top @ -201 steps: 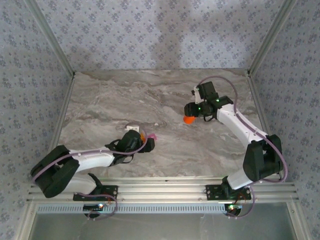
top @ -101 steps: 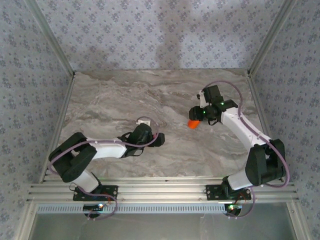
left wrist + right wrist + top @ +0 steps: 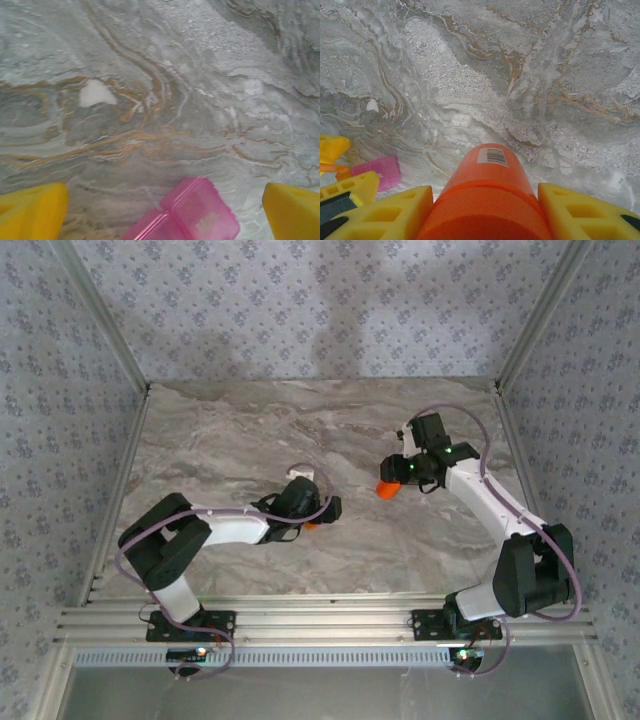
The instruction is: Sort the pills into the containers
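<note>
Top external: left arm is lying low across the bench [image 3: 220, 440], left tool [image 3: 322, 510] gaping wide, empty, straddling the two joined containers [image 3: 195, 215] — right arm is standing bent, right tool [image 3: 396, 478] clamping one orange bottle [image 3: 385, 489].

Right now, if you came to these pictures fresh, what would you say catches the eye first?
The bright orange bottle stands out most, clamped in the right claw over the right half of the marble table. Next comes the small pink container, lying on the table between the wide-open yellow fingers of the left claw, near the table's centre.
</note>
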Controlling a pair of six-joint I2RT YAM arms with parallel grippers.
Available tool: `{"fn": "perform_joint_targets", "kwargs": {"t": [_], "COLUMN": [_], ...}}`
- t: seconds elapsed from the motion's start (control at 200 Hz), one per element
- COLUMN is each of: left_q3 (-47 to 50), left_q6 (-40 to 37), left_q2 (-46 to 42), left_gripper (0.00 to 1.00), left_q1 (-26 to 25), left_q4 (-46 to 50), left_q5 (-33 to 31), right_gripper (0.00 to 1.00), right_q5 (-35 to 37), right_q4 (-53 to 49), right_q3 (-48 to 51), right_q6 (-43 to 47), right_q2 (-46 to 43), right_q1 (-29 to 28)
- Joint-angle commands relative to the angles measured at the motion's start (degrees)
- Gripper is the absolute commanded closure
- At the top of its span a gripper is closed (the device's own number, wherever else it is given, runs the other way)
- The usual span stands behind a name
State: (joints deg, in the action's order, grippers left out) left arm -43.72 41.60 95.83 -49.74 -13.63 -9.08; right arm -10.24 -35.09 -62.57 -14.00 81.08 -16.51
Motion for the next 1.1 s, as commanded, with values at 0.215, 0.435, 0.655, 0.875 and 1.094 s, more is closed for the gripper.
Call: {"fn": "perform_joint_targets", "kwargs": {"t": [0.215,0.435,0.655,0.875,1.094], "left_q3": [4.2,5.0,5.6,7.2,7.6], "left_q6": [4.2,6.9,11.6,13.7,14.6], "left_q2": [-11.3,-11.4,-11.2,-13.0,-12.1], "left_gripper": [0.01,0.01,0.01,0.01,0.01], "left_q1": [-5.1,-8.1,-9.7,-10.3,-13.6], "left_q4": [8.8,8.9,12.1,12.5,9.5], "left_q5": [-5.2,-7.2,-15.8,-15.2,-13.5], "right_gripper": [0.56,0.56,0.56,0.55,0.55], "right_q5": [-1.9,-1.5,-2.6,-2.5,-2.3], "right_q4": [0.2,0.4,-0.8,0.1,0.4], "right_q3": [0.6,0.6,0.9,1.4,1.5], "right_q6": [-0.7,-0.9,-1.0,-1.1,-1.1], "right_q2": [-2.7,-4.2,-4.9,-4.5,-4.0], "right_q1": [0.3,0.3,0.3,0.3,0.3]}}
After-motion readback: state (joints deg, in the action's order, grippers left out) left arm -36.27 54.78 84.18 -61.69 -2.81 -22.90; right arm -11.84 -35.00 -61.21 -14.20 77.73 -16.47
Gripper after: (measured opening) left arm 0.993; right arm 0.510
